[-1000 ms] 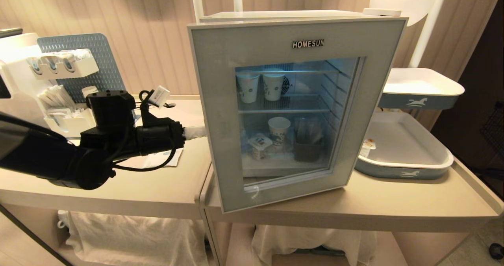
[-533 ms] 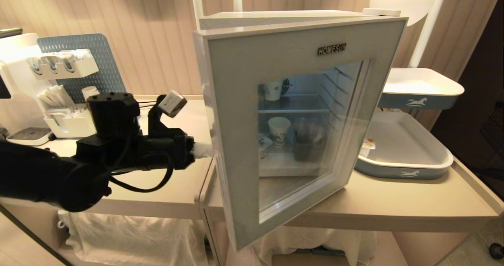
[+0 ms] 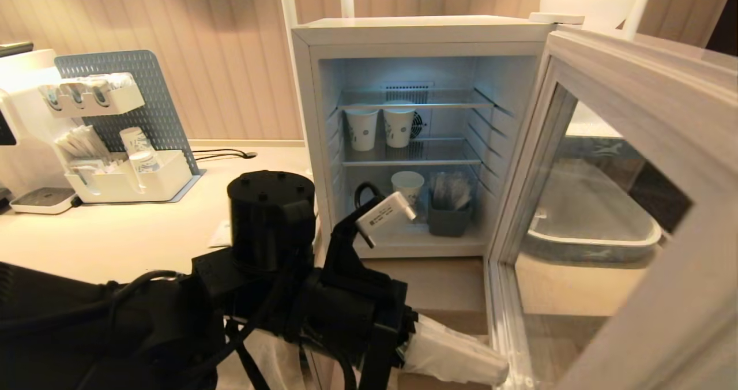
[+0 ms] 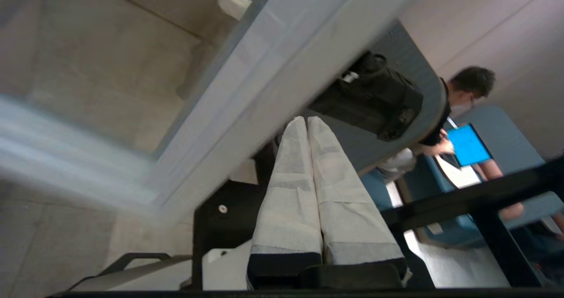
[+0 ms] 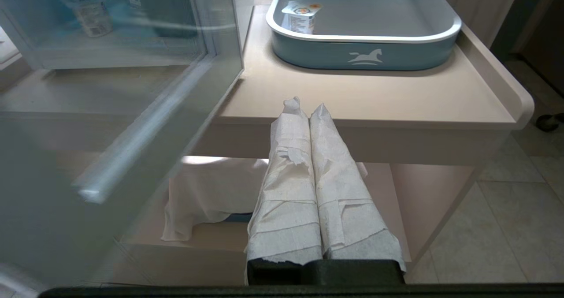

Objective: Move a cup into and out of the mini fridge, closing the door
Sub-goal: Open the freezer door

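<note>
The mini fridge [image 3: 415,29] stands open with its lit inside showing. Its door [image 3: 634,90] is swung wide to the right, close in the foreground. My left gripper [image 3: 496,372] is shut and empty, low in front of the fridge by the door's lower edge; the left wrist view puts its white-wrapped fingertips [image 4: 306,121] beside the door frame [image 4: 246,91]. The cup [image 5: 88,13] shows through the door glass on the fridge floor; my left wrist hides it in the head view. My right gripper [image 5: 308,106] hangs shut below the table's front edge.
Paper cups [image 3: 363,127] [image 3: 399,126] [image 3: 407,183] and a dark holder [image 3: 448,217] sit on the fridge shelves. A blue-and-white tray [image 5: 365,55] right of the fridge holds a tub with an orange-marked lid [image 5: 301,18]. An organizer [image 3: 127,176] stands left. A person [image 4: 467,91] is behind.
The door has swung from nearly shut to wide open. My left arm swept from the fridge's left side forward and right, ending low in front of the opening.
</note>
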`<state>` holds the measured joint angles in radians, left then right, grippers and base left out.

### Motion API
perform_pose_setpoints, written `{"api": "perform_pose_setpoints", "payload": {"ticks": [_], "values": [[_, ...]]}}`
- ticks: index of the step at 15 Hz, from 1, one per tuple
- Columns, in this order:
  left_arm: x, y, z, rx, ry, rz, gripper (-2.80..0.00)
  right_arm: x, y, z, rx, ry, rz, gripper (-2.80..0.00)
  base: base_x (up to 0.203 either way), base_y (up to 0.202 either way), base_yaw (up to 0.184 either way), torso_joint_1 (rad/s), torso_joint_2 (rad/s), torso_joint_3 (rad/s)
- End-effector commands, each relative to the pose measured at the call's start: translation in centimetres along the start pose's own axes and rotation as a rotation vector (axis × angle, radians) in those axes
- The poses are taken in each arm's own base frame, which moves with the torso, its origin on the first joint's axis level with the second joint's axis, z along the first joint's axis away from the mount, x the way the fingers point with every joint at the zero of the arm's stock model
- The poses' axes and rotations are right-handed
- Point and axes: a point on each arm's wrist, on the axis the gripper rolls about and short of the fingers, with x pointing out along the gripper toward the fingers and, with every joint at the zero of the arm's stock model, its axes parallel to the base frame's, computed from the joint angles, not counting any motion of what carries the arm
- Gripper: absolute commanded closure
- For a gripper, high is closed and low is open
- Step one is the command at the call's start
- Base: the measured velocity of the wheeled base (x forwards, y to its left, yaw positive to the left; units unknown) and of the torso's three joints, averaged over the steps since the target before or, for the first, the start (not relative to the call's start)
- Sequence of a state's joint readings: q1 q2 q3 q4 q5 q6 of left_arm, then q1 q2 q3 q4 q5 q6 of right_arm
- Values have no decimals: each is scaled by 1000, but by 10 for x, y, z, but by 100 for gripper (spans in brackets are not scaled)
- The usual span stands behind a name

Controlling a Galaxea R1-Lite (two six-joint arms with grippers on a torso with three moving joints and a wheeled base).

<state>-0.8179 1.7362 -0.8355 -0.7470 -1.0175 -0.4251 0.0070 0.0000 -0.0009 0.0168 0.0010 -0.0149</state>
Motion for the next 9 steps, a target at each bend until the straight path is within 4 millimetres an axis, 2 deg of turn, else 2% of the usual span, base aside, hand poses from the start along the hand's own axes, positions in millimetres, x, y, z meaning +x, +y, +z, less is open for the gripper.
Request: {"api": "perform_pose_setpoints", "payload": {"ticks": [1,3,4,6,8,9], "values": [[-11,2,5,5,-35,52,0,0,0,0,0,2,0,0,0,0,0,0,0,0],[-67,12,22,-8,-185,318,0,0,0,0,0,1,0,0,0,0,0,0,0,0],[-97,7,32,-19,-271,483,0,0,0,0,-1,1,1,0,0,0,0,0,0,0],[-139,-36,47,-99,-406,849,0,0,0,0,-2,1,1,0,0,0,0,0,0,0],[-164,-97,54,-156,-545,1134,0,0,0,0,-2,1,1,0,0,0,0,0,0,0],[-171,-129,50,-166,-609,1186,0,0,0,0,-2,1,1,0,0,0,0,0,0,0]]}}
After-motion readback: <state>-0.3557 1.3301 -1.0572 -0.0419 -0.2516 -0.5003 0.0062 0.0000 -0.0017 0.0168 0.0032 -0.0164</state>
